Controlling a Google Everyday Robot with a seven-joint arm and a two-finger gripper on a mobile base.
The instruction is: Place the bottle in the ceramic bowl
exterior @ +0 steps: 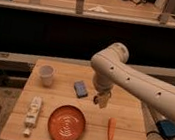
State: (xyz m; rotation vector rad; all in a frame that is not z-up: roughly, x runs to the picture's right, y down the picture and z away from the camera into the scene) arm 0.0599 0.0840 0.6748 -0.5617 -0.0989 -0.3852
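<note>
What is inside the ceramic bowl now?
The ceramic bowl holds nothing; only its white ring marks show, nothing covers it. The bottle lies left of it; the gripper hovers farther back, right.

One bottle [33, 111], one ceramic bowl [68, 113], one white cup [46, 75], one blue block [80, 88], one carrot [111, 130]; one tool [102, 100] at frame centre.

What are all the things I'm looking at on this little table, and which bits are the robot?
table: one, light wood, centre
paper cup: one, white, back left of table
small block: one, blue-grey, back middle
bottle: one, white, lying along the left edge
ceramic bowl: one, orange-red, front middle, empty
carrot: one, orange, front right
arm: one, white, reaching in from the right
gripper: one, pale, open and empty, over the table right of the block
</note>
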